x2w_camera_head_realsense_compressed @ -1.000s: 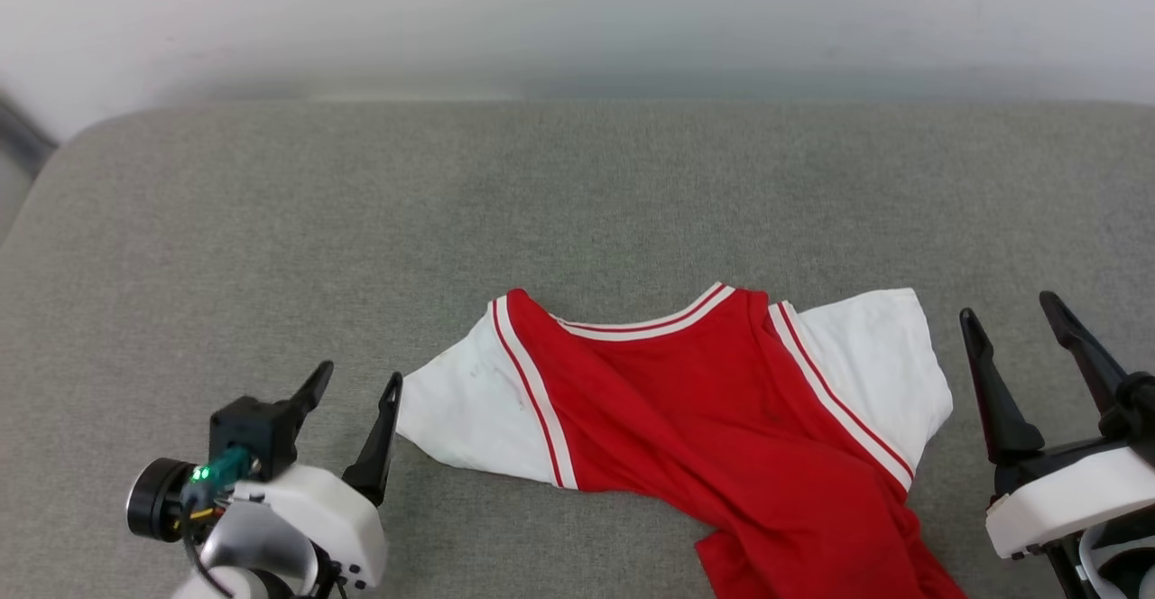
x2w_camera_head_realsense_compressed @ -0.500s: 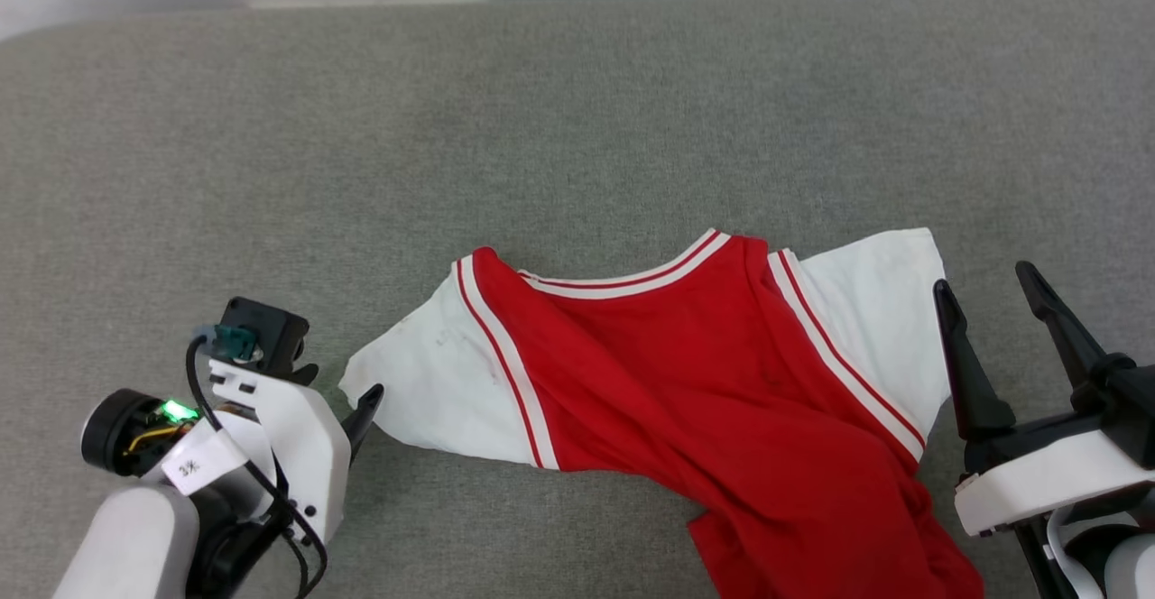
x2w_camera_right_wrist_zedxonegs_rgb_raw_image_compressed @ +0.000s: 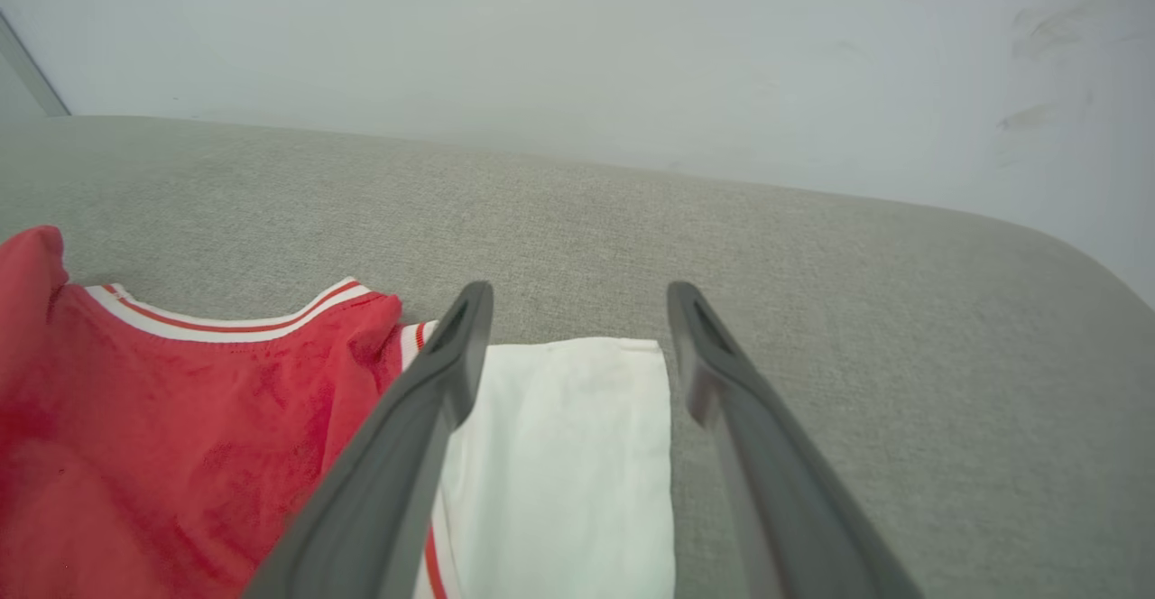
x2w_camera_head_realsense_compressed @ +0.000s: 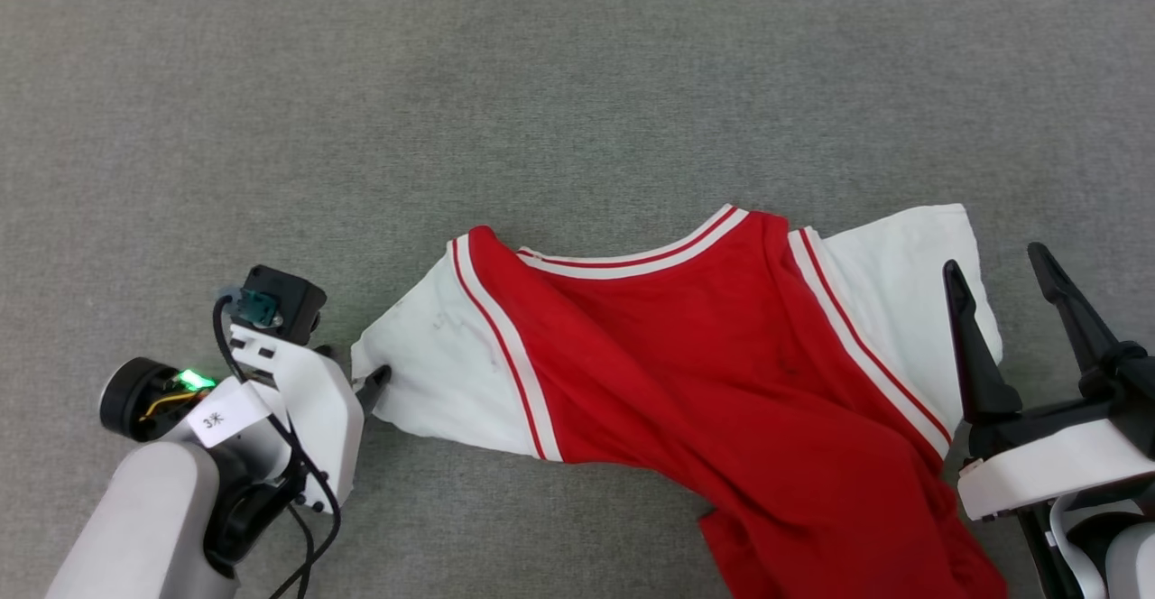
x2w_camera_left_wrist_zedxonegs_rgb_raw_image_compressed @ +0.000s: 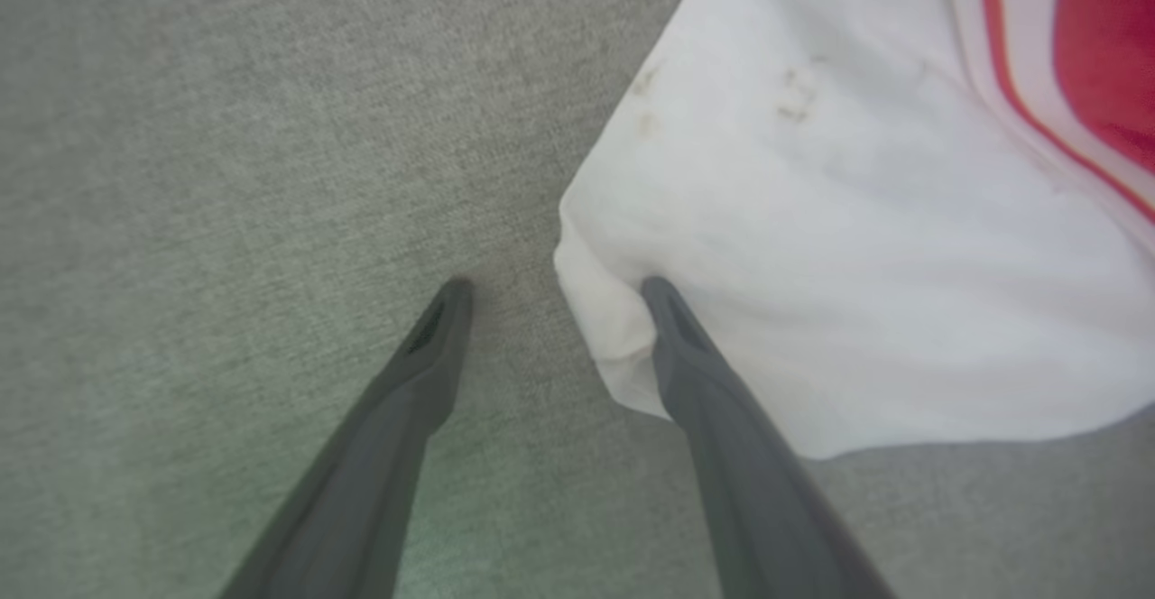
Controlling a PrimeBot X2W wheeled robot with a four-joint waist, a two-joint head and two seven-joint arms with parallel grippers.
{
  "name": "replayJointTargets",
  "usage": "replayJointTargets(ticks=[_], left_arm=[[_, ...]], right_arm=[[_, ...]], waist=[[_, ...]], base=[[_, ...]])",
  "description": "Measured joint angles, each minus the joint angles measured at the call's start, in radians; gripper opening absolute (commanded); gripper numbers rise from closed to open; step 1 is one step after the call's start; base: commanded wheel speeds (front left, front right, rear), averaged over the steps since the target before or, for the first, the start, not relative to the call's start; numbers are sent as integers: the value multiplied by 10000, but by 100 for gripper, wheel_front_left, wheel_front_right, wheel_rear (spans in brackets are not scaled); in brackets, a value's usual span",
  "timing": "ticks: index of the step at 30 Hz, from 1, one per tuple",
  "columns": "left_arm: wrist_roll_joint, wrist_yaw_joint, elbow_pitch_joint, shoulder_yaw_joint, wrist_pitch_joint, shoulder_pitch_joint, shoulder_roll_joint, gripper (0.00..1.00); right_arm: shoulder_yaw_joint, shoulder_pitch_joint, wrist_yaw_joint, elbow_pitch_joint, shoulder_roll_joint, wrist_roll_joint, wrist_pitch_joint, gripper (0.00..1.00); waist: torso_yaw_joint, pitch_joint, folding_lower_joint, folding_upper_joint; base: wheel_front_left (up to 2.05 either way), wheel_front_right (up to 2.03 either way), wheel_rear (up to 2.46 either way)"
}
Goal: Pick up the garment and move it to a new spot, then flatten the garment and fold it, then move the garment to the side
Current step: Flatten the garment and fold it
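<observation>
Lying part-spread on grey cushion (x2w_camera_head_realsense_compressed: 577, 85), garment (x2w_camera_head_realsense_compressed: 704, 382) sits near-centre, collar (x2w_camera_head_realsense_compressed: 632, 261) on far side, red body bunched twd near-right. L sleeve (x2w_camera_left_wrist_zedxonegs_rgb_raw_image_compressed: 812, 265) edge puckered at left gripper (x2w_camera_left_wrist_zedxonegs_rgb_raw_image_compressed: 555, 286): jaws wide, one finger pressing the white cloth, other on bare cushion, nothing held yet. Also spread + empty: right gripper (x2w_camera_head_realsense_compressed: 994, 258), hovering by R sleeve (x2w_camera_right_wrist_zedxonegs_rgb_raw_image_compressed: 568, 455), seemingly apart from it. Step reads as grasp for pick-up. To do well: get sleeve edge betw fingers, press into cushion, pinch both layers before lift; give R side a matching hold so shirt rises level, no drag.
</observation>
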Motion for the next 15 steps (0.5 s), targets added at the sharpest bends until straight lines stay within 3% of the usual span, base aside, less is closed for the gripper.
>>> replayJointTargets(ticks=[8,15], left_arm=[[-61,-29,972,-307,-1319,-531,-364,0],[236,343,1235,-23,-2823,-564,-537,0]], right_arm=[[-86,-1,2,84,-65,-146,192,100],[-284,327,2,150,-408,84,807,100]], waist=[[490,-78,0,-1],[996,-638,0,0]], base=[[0,0,0],[0,0,0]])
